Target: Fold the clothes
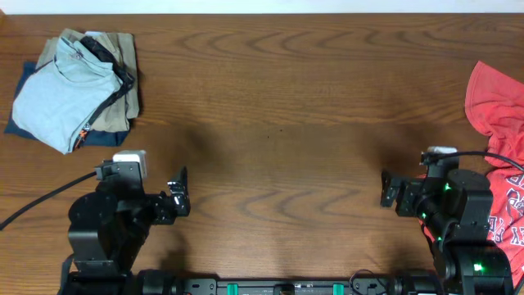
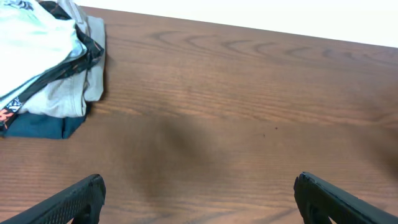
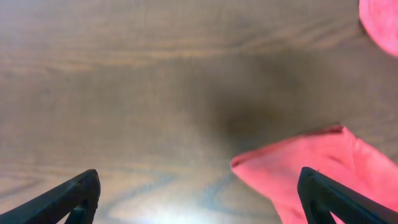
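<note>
**Both pincers wide open, holding nothing**

The brown wooden surface has clothes at two ends. A pile of folded clothes sits in the far left corner. A light blue shirt is on top, with a tan piece and a dark blue piece under it. A crumpled red shirt lies at the right edge, with white letters on it.

The left pincer is near the front and well apart from the pile. Its two sides stand wide apart, and only bare wood shows between them.

The right pincer is wide open too and grips nothing. It is just beside the red shirt. In the right wrist view, a corner of the shirt lies flat on the wood below it.
</note>
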Motion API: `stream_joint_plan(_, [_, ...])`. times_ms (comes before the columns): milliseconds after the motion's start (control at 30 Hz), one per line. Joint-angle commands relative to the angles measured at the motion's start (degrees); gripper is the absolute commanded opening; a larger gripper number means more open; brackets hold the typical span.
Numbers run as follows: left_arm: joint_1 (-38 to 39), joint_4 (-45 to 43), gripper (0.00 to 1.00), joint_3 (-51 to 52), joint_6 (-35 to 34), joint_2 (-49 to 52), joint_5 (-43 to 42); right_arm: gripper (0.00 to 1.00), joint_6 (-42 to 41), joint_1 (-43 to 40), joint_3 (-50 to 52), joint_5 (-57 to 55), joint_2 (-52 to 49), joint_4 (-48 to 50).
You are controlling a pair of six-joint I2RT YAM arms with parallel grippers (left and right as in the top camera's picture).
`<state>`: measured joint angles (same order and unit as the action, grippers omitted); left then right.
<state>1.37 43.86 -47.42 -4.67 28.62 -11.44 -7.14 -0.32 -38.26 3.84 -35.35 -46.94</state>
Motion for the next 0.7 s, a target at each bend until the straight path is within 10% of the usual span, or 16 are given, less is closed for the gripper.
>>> stream_joint_plan(0, [0.33,0.22,0.98,0.59,-0.11,0.02,0.07,0.99,0.35,-0.11,0.52,-0.61,0.15,-1.53])
stream_joint_plan(667, [0.33,1.05,0.98,0.59,-0.11,0.04,0.07,0.99,0.35,-0.11,0.52,-0.61,0.15,-3.65])
